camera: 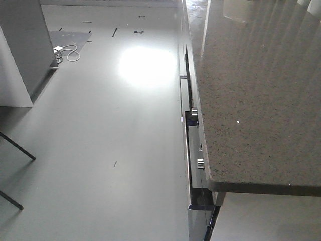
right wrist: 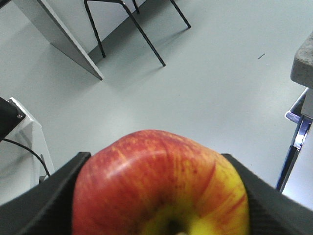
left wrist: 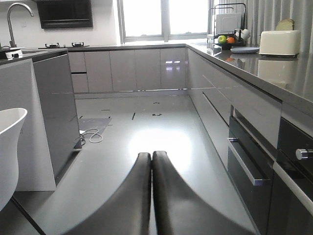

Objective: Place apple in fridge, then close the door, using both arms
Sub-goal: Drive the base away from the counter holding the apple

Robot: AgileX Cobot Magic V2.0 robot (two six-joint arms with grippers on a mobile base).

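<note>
Right wrist view: right tool [right wrist: 156,205] clamped on apple [right wrist: 156,169] over open floor [right wrist: 220,98] beside counter edge [right wrist: 304,58]; left tool [left wrist: 151,157] closed, empty.

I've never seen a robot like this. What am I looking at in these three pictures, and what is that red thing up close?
This is a two-armed robot on a rolling base in a kitchen, and it carries three cameras. One looks forward and down: it shows the grey floor and the edge of a speckled stone counter. One sits on the left wrist. The two black fingers pressed together at the bottom are the left gripper, shut with nothing in it. Beyond it, a toaster and some fruit stand on the counter. The last camera sits on the right wrist. There the right gripper clamps a red and yellow apple, held above the floor.
</note>
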